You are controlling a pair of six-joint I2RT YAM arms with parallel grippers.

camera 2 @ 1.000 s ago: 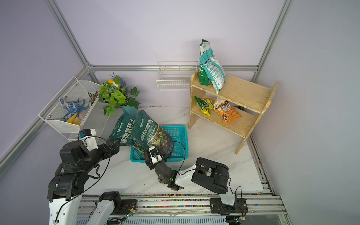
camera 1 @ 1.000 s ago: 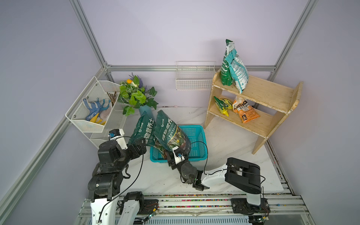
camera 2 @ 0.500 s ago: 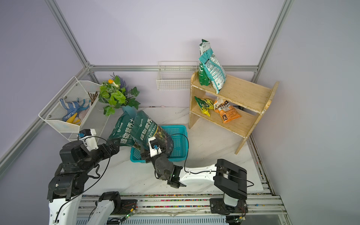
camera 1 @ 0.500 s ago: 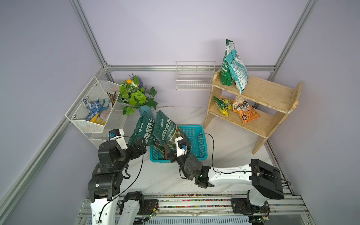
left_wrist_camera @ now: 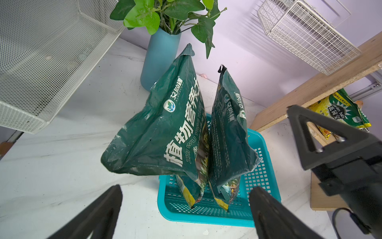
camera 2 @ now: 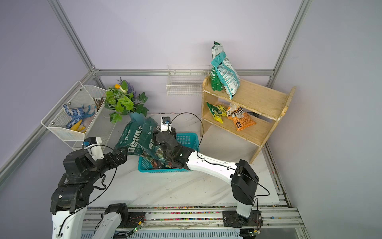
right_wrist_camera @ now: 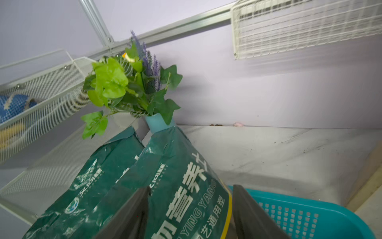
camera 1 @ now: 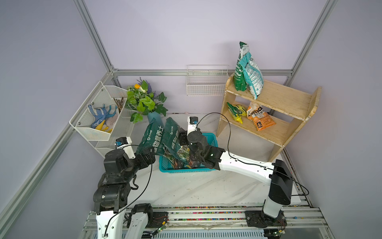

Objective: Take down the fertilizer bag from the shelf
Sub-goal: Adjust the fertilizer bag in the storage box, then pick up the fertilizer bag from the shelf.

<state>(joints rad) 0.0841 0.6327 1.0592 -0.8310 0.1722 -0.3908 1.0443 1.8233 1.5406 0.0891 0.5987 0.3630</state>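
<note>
Two dark green fertilizer bags are off the shelf [camera 1: 285, 97] and stand tilted in the teal basket [camera 1: 186, 170] on the desk [camera 1: 196, 186], leaning away from the shelf. One fertilizer bag [camera 1: 173, 136] is on the shelf side, and the other bag [camera 1: 152, 137] overhangs the basket's rim on the far side.

The right gripper [right_wrist_camera: 191, 187] is at the shelf-side bag. In the right wrist view its fingers [right_wrist_camera: 132, 215] stand apart with the bag's edge showing between them. I cannot tell whether they press on it.

The left gripper [left_wrist_camera: 186, 187] is spread wide and holds nothing. It points at both bags from just beside the basket.

The wooden shelf's top tier carries a green bag [camera 1: 239, 80] and a teal-and-white bag [camera 1: 253, 76], both upright. The lower tier has a yellow-green bag [camera 1: 236, 112] and an orange bag [camera 1: 261, 119] lying on it.

Behind the basket stands a blue vase [left_wrist_camera: 159, 60] of greenery. A white mesh rack [camera 1: 99, 124] and a wire wall basket [camera 1: 206, 84] hang on the walls.
</note>
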